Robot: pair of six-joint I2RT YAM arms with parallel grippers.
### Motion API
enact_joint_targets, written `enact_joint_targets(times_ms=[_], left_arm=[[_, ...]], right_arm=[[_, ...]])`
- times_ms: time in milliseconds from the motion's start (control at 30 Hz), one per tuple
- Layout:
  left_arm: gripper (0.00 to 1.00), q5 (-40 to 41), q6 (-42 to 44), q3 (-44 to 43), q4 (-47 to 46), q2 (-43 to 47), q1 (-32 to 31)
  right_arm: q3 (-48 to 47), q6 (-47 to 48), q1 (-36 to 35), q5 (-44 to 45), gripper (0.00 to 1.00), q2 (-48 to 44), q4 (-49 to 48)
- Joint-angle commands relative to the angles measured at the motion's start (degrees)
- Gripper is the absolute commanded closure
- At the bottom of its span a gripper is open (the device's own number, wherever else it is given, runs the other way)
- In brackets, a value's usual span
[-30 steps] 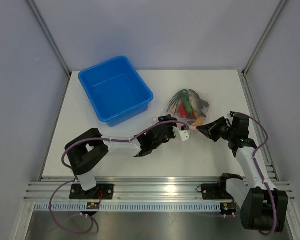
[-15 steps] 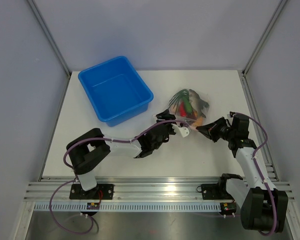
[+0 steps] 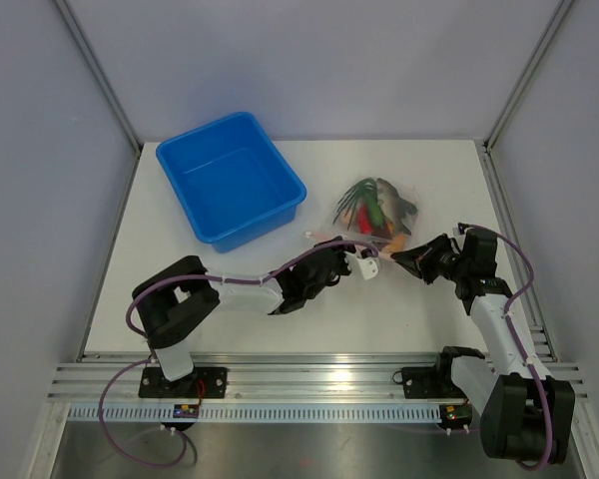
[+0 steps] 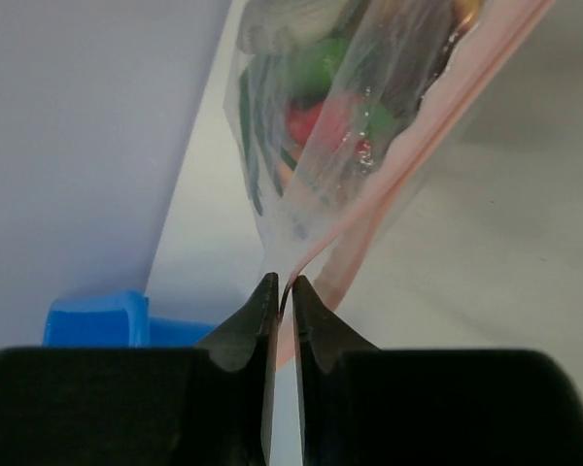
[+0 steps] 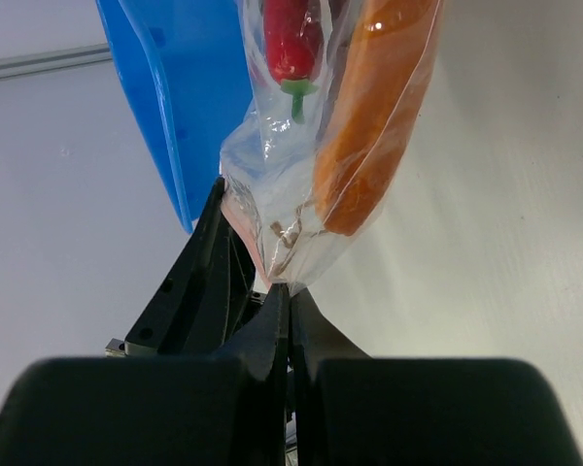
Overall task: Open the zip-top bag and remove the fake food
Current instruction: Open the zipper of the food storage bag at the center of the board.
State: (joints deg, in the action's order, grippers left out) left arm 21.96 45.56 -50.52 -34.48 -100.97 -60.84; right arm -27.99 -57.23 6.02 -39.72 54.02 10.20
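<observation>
The zip-top bag point(image 3: 375, 212) lies on the white table right of centre, clear plastic with a pinkish-red zip strip point(image 4: 437, 92) on its near edge. Inside it shows the fake food point(image 3: 367, 208): a red chili point(image 5: 290, 39), an orange piece point(image 5: 369, 126), and green and red pieces point(image 4: 323, 102). My left gripper point(image 3: 365, 263) is at the bag's near edge; its jaws point(image 4: 282, 283) are shut on the thin film beside the strip. My right gripper point(image 3: 399, 257) faces it from the right, jaws point(image 5: 290, 287) shut on the bag's edge too.
A blue plastic tub point(image 3: 231, 178) stands at the back left of the table, and its wall point(image 5: 170, 97) shows behind the bag in the right wrist view. Grey walls enclose the table on three sides. The aluminium base rail point(image 3: 299, 374) runs along the near edge.
My left gripper's jaws have closed onto the bag's edge; they stood open before. Both arms have barely shifted, and the right gripper kept its grip.
</observation>
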Motion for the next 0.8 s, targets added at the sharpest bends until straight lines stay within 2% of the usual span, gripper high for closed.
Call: enact_joint_targets(times_ms=[0,100,200,233,267,333,367,433,467,600,767], left_arm=[[0.89,-5.2,-4.7,-4.6,5.8,3.8,0.0],[1.0,-7.3,-9.1,-8.8,13.9,3.9,0.3],[1.0,-8.0,-12.7,-10.8,17.1,4.0,0.8],[1.0,-8.2,-14.2,-11.3,17.9,4.0,1.0],[1.0,-8.3,-15.2,-11.8,19.4,3.9,1.1],[1.0,-9.1,-19.0,-13.9,21.4,4.0,1.7],[1.0,-10.3,-20.4,-14.9,23.6,4.0,2.6],[1.0,-12.1,-25.8,-17.7,27.6,3.9,4.0],[1.0,-15.9,-27.4,-18.4,28.3,4.0,5.6],[1.0,-19.3,-32.6,-18.9,28.9,4.9,7.8],[1.0,-20.6,-36.4,-18.3,28.1,6.2,9.0]], right_arm=[[0.0,-0.2,0.3,-0.8,1.0,-0.9,-1.9],[0.0,0.0,0.3,0.3,1.0,-1.8,-1.4],[-0.3,1.5,0.3,2.0,0.88,-3.0,-0.3],[-0.6,2.1,0.3,2.5,0.83,-4.2,0.0],[-0.9,2.6,0.3,3.3,0.68,-5.0,1.5],[-1.8,4.2,0.3,6.7,0.54,-8.5,4.5],[-2.1,4.8,0.3,8.0,0.42,-9.9,5.6],[-2.5,6.2,0.3,10.8,0.3,-15.0,7.3],[-2.5,6.5,0.2,12.4,0.23,-16.6,7.7],[-1.3,5.6,0.2,15.0,0.19,-23.8,8.2],[-1.7,6.2,0.2,13.8,0.2,-22.5,8.6]])
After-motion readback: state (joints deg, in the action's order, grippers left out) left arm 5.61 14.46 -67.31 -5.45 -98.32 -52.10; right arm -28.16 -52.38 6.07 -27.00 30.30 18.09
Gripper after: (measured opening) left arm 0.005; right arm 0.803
